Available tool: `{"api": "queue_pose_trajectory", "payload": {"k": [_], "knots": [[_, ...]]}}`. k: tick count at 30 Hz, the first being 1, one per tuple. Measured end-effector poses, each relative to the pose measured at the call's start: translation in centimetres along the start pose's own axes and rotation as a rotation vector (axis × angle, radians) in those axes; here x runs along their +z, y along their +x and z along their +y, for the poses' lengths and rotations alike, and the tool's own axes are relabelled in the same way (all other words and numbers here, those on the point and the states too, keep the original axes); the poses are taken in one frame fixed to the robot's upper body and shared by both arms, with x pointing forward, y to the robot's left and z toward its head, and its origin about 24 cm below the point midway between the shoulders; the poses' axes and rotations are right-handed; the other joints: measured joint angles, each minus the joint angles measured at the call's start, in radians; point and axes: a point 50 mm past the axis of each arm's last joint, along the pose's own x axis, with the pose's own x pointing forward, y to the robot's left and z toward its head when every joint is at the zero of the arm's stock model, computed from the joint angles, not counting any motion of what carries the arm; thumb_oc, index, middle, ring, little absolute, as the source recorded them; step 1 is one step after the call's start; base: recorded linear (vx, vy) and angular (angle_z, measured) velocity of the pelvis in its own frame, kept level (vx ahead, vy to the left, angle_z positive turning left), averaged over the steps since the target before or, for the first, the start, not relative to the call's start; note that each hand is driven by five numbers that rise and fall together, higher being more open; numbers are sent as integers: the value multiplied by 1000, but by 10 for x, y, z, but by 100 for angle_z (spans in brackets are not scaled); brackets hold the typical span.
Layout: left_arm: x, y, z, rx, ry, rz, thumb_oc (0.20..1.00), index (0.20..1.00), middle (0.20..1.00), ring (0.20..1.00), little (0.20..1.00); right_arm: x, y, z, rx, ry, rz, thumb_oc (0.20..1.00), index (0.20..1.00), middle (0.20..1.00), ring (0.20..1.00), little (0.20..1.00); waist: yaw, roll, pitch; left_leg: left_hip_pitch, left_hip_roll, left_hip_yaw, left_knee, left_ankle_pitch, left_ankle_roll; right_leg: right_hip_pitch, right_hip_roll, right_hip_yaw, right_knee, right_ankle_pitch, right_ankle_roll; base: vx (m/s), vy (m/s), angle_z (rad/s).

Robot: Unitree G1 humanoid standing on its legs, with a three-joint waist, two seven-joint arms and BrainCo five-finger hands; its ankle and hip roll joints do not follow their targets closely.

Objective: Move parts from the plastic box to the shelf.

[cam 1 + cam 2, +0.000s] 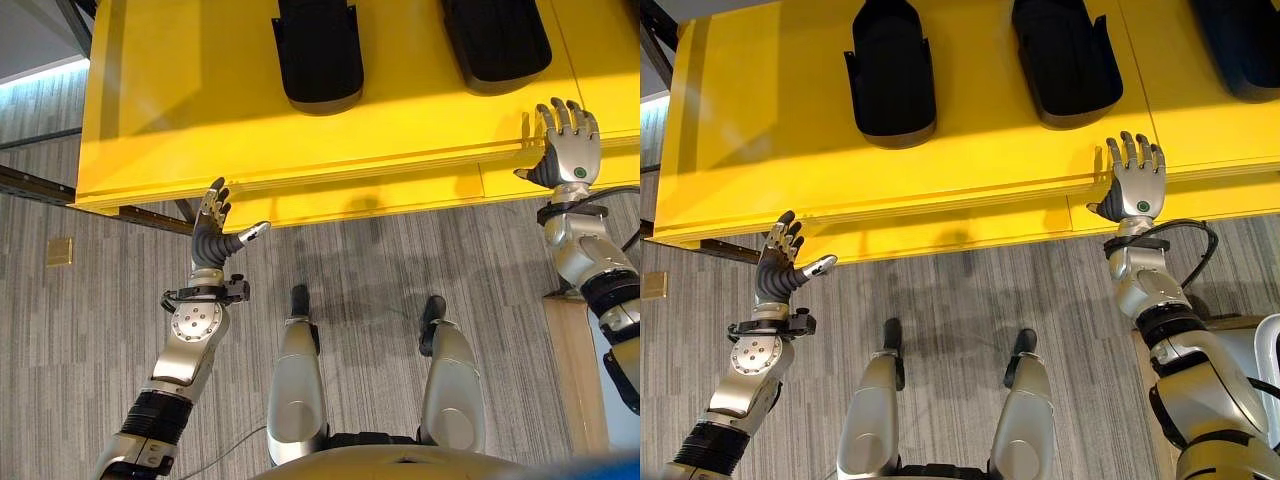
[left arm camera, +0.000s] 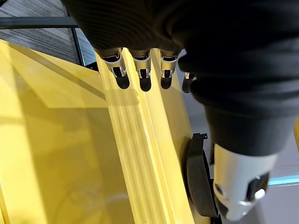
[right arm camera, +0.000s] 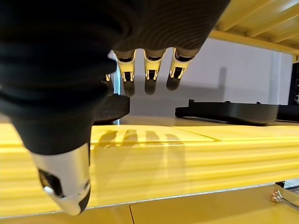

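Shelf (image 1: pixel 180 120): yellow, smooth, flat boards with a ribbed front edge, over grey striped carpet (image 1: pixel 90 330). On it: black moulded part (image 1: pixel 318 50), rounded and matte, lying flat; a second black part (image 1: pixel 497 40) beside it, apart from the first; a third (image 1: pixel 1245 45) at the far right in the right eye view. My left hand (image 1: pixel 212 235): fingers straight and spread, thumb out, holding nothing, at the shelf's front edge. My right hand (image 1: pixel 570 150): fingers straight, empty, against the same edge, near the second part
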Motion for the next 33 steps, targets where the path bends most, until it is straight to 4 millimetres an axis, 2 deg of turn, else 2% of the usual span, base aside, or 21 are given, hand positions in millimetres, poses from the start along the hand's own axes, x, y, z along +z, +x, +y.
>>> {"api": "queue_pose_trajectory", "payload": {"k": [12, 21, 33], "knots": [[-1, -2, 1, 3, 1, 6, 1000, 1000, 1000, 1000, 1000, 4, 2, 5, 48, -24, -19, 1000, 1000, 1000, 1000, 1000, 1, 4, 2, -19, -2, -12, -11, 15, -3, -23, -5, -13, 28, -17, -14, 4, -2, 3], [-2, -3, 1, 5, -1, 11, 1000, 1000, 1000, 1000, 1000, 6, 2, 8, 75, -42, -37, 1000, 1000, 1000, 1000, 1000, 25, 13, 7, -25, -12, -19, -7, 16, -2, -23, -14, -16, 31, -18, -11, 2, 2, 3], [-5, -6, 2, 9, -6, 25, 1000, 1000, 1000, 1000, 1000, 17, 18, -1, 64, -50, -69, 1000, 1000, 1000, 1000, 1000, 29, 10, 8, -41, -15, -33, 4, 16, -2, -32, -16, -22, 45, -27, -13, 0, 0, 0]]}}
